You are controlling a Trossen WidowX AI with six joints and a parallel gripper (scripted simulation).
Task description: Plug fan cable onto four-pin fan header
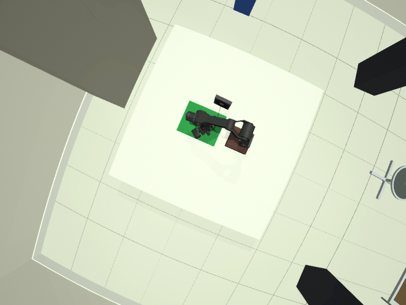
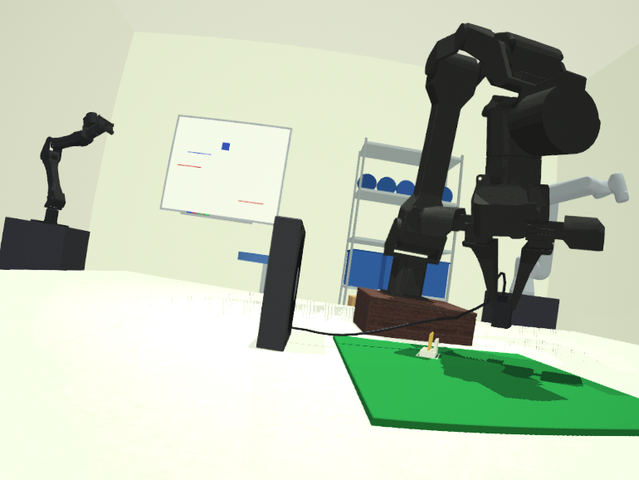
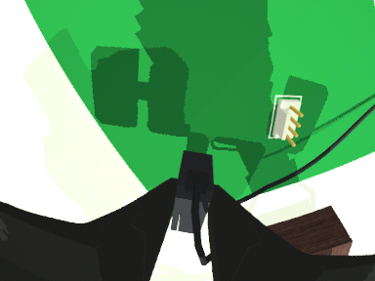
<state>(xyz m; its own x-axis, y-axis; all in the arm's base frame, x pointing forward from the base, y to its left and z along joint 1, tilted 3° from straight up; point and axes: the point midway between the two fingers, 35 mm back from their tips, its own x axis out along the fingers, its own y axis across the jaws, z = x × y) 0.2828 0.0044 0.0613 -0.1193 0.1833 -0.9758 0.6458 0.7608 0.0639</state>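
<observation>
My gripper [image 2: 501, 299] [image 3: 193, 189] is shut on the black plug, with a fingertip on each side of it. The plug [image 2: 500, 317] [image 3: 196, 168] hangs upright above the green board [image 2: 464, 408] [image 3: 322, 29] [image 1: 185, 121], off its surface. The black cable [image 2: 382, 328] [image 3: 337, 141] comes off the plug's upper end in a loop and runs to the fan. The white four-pin header [image 2: 428, 354] [image 3: 284, 117] stands bare on the board, with gold pins up; it is to the right of the plug in the wrist view and to its left in the exterior view.
The black fan [image 2: 278, 284] [image 1: 222, 102] stands upright beside the board. The arm's brown wooden base block [image 2: 412, 317] [image 1: 234, 145] [image 3: 312, 226] is behind the board in the exterior view. The cable hangs between fan and gripper, past the header's side. The arm hides part of the board in the top view.
</observation>
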